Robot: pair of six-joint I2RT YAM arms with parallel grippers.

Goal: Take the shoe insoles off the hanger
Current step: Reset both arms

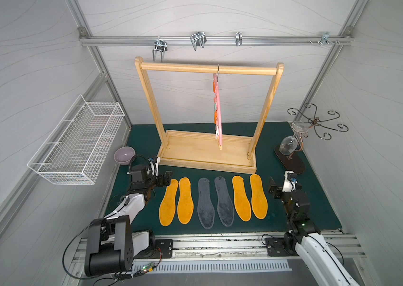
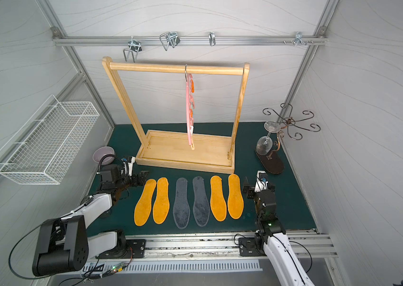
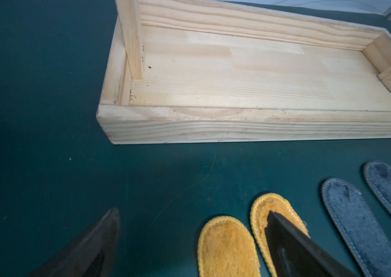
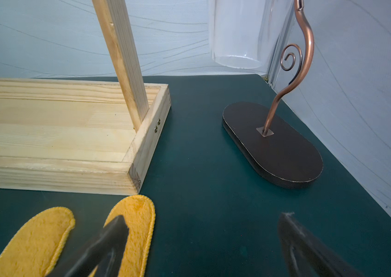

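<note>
Left wrist view gives you the left gripper (image 3: 193,214) with its two black fingers spread wide and nothing pinched between them. One finger crosses the toe of an orange-yellow insole (image 3: 276,202), but it is held clear above the fabric. Your right gripper (image 4: 202,215) is likewise spread wide in the right wrist view, gripping nothing, with one finger over the end of the outermost orange insole (image 4: 139,208) and the other over bare mat (image 4: 213,167).

Between the two grippers, the shoe insoles (image 1: 224,200) lie flat in a row of six across the lower middle of both top views. All are off the hanger (image 1: 217,111) and lie just in front of the wooden rack (image 1: 183,67).

For containers, you have the rack's tray base (image 1: 207,165) at centre, with the hanger's lower end over it. A white wire basket (image 1: 79,146) is fixed to the wall at left. A pale purple bowl (image 1: 124,154) sits on the mat at middle left, just above the left arm. An upturned wine glass (image 1: 288,146) hangs on a copper stand (image 1: 292,163) at right.

Everything stands on the dark green mat inside grey panelled walls with aluminium framing. A rail (image 1: 215,40) with metal hooks runs across the top of the frame.

The insoles run two orange-yellow, two dark grey, two orange-yellow, all fuzzy with stitched edges. The pink hanger hangs edge-on from the rack's top bar, with small orange and teal clips along it.
</note>
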